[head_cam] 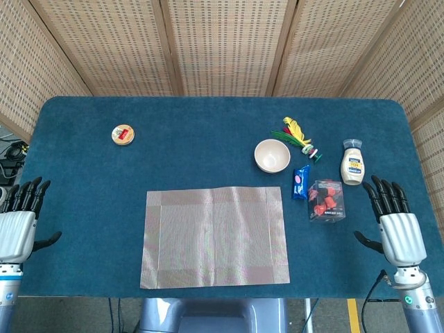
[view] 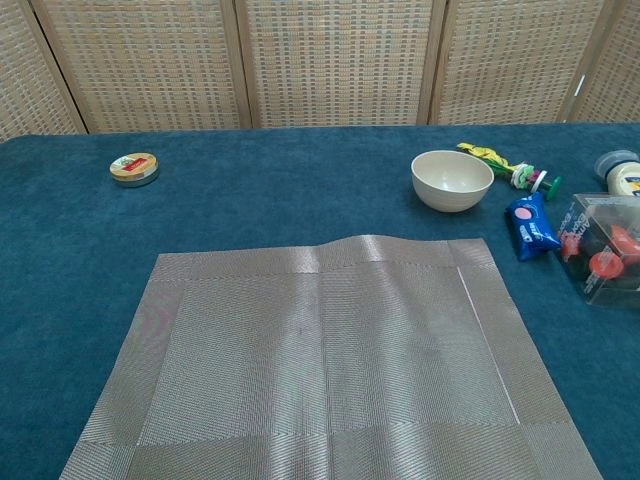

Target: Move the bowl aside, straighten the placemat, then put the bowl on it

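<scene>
A cream bowl (head_cam: 272,155) (view: 452,179) stands upright on the blue table, apart from the mat and beyond its far right corner. The grey woven placemat (head_cam: 215,236) (view: 320,370) lies flat and square to the table's front edge, with a slight ripple along its far edge. My left hand (head_cam: 16,223) hovers at the table's left front corner, fingers spread, holding nothing. At the right front my right hand (head_cam: 398,227) is held the same way, empty. Neither hand shows in the chest view.
Right of the bowl lie a blue packet (head_cam: 300,182), a clear box of red items (head_cam: 326,200), a mayonnaise bottle (head_cam: 352,163) and a yellow-green toy (head_cam: 298,134). A small round tin (head_cam: 122,134) sits far left. Wicker screens stand behind the table (head_cam: 208,132).
</scene>
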`<state>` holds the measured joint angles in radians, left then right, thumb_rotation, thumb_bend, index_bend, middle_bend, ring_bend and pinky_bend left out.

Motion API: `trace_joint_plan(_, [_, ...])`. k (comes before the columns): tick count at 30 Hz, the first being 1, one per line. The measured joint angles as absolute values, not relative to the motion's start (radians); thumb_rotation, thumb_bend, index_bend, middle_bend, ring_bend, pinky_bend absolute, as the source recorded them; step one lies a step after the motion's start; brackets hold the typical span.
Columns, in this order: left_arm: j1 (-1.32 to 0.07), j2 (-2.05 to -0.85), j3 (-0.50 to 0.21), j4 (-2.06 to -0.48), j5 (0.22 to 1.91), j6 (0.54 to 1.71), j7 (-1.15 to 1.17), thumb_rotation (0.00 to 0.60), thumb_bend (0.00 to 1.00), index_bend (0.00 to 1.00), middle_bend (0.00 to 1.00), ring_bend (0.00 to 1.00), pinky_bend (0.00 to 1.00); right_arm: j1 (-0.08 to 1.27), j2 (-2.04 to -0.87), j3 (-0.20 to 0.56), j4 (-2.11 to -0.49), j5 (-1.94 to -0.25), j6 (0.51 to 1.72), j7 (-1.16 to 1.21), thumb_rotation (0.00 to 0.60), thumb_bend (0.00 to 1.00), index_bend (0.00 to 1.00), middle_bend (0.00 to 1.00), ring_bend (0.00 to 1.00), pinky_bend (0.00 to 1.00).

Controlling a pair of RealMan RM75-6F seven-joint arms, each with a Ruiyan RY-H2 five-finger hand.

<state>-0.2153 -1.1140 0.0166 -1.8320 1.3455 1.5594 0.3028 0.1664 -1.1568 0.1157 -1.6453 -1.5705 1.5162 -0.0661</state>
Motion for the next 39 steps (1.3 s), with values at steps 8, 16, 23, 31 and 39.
trace_joint_plan(8, [-0.203,-1.095,-0.007,-1.830,1.353,1.557,0.266,0.600,0.00,0.00,0.00,0.00,0.00,0.348,-1.149,0.189,-1.645,-1.496,1.245,-0.106,0.600,0.00,0.07,0.00,0.00,0.00])
trace_joint_plan(16, [-0.188,-1.075,-0.035,-1.821,1.346,1.540,0.226,0.600,0.00,0.00,0.00,0.00,0.00,0.593,-1.229,0.272,-1.571,-1.219,0.906,-0.211,0.600,0.00,0.13,0.00,0.00,0.00])
trace_joint_plan(23, [-0.183,-1.073,-0.048,-1.815,1.340,1.525,0.216,0.600,0.00,0.00,0.00,0.00,0.00,0.731,-1.373,0.287,-1.407,-1.037,0.797,-0.313,0.600,0.00,0.24,0.00,0.00,0.00])
trace_joint_plan(31, [-0.185,-1.076,-0.067,-1.798,1.314,1.492,0.209,0.600,0.00,0.00,0.00,0.00,0.00,0.801,-1.517,0.271,-1.215,-0.959,0.758,-0.360,0.600,0.15,0.32,0.00,0.00,0.00])
trace_joint_plan(39, [-0.184,-1.081,-0.082,-1.788,1.302,1.480,0.211,0.600,0.00,0.00,0.00,0.00,0.00,0.840,-1.620,0.259,-1.062,-0.958,0.726,-0.315,0.600,0.39,0.37,0.00,0.00,0.00])
